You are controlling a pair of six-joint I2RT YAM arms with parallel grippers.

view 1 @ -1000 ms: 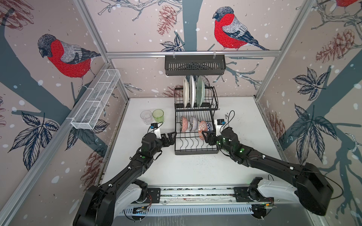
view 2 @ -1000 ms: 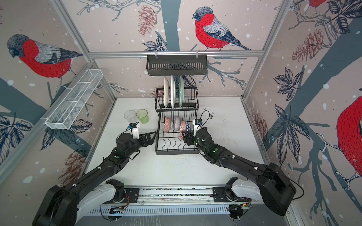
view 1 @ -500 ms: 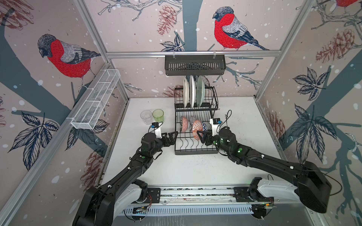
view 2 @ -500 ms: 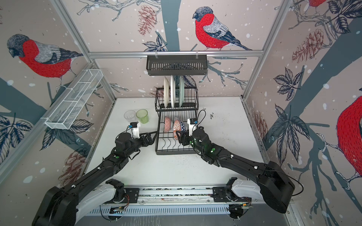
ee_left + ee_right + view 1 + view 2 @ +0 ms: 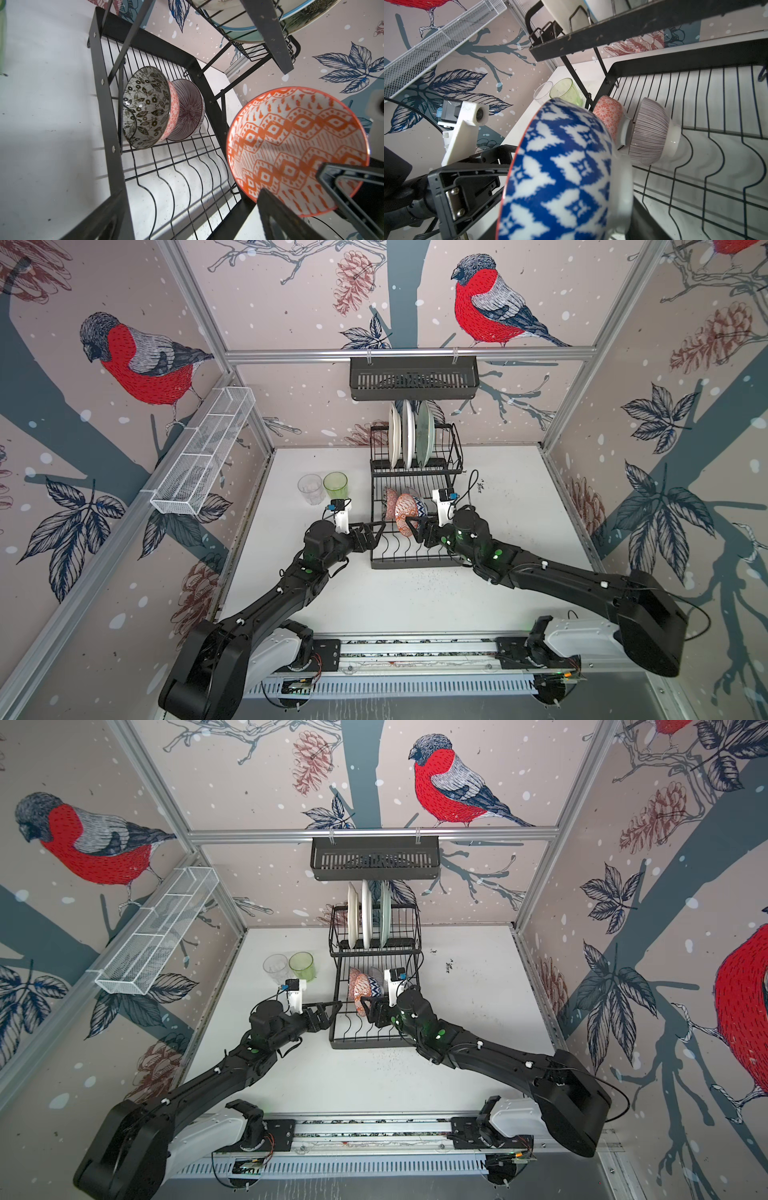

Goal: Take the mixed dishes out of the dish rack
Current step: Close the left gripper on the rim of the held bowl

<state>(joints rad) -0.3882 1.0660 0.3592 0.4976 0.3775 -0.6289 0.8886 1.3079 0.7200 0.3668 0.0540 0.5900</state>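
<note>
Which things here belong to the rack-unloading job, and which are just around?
Job: dish rack, three plates, orange-and-blue bowl in right gripper, leaf-patterned bowl, striped bowl, green glass, clear glass.
Not job: black shelf basket, white mesh basket.

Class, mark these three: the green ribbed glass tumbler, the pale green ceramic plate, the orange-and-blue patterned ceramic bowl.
green ribbed glass tumbler [image 5: 336,488]: in a top view, on its side wall.
pale green ceramic plate [image 5: 424,435]: in a top view, on its face.
orange-and-blue patterned ceramic bowl [image 5: 297,149]: left wrist view, on its inner wall.
</note>
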